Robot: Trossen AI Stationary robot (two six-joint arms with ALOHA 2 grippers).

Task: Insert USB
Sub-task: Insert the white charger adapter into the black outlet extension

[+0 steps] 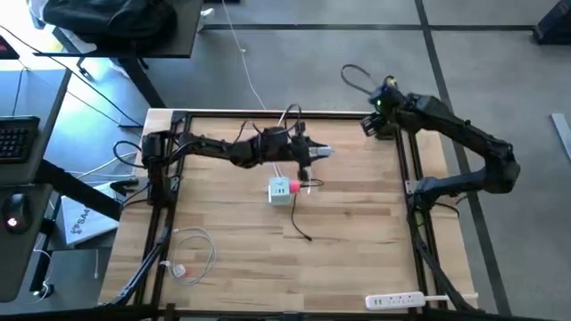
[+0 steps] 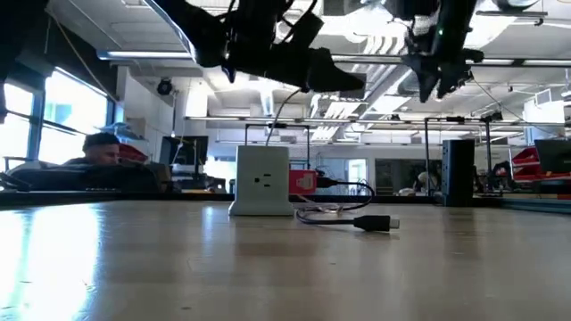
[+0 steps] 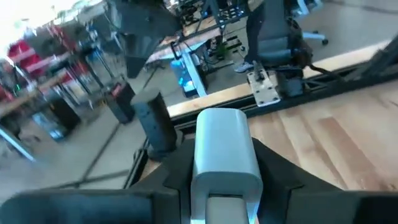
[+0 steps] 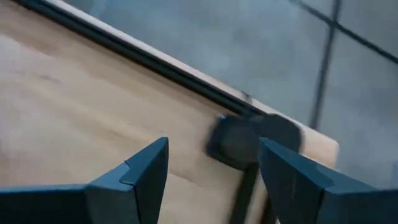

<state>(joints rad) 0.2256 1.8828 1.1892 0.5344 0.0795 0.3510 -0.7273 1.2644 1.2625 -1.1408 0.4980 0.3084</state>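
A white charger cube (image 1: pixel 279 191) stands mid-table. The USB's red-pink plug (image 1: pixel 295 186) sits against the cube's right side (image 2: pixel 303 183); whether it is inside a port cannot be told. Its thin black cable (image 1: pixel 302 225) trails toward the near edge and ends in a black plug (image 2: pixel 375 223) lying on the wood. My left gripper (image 1: pixel 319 153) hovers above and just beyond the cube, shut on a pale grey rounded piece (image 3: pixel 224 155). My right gripper (image 1: pixel 373 125) waits open over the table's far right corner (image 4: pixel 214 168). My left gripper pinches the pale grey piece by its two sides (image 3: pixel 198 177) between its dark fingers (image 3: pixel 177 171). The piece juts out past the fingertips toward the table's right (image 1: pixel 325 153) and is lifted clear of the table. What the piece is cannot be told.
A white power strip (image 1: pixel 396 300) lies at the near right edge and a coiled white cable (image 1: pixel 192 252) at the near left. A black cable loop (image 1: pixel 355 75) sticks up from my right arm's wrist. A person (image 2: pixel 103 153) sits behind the table.
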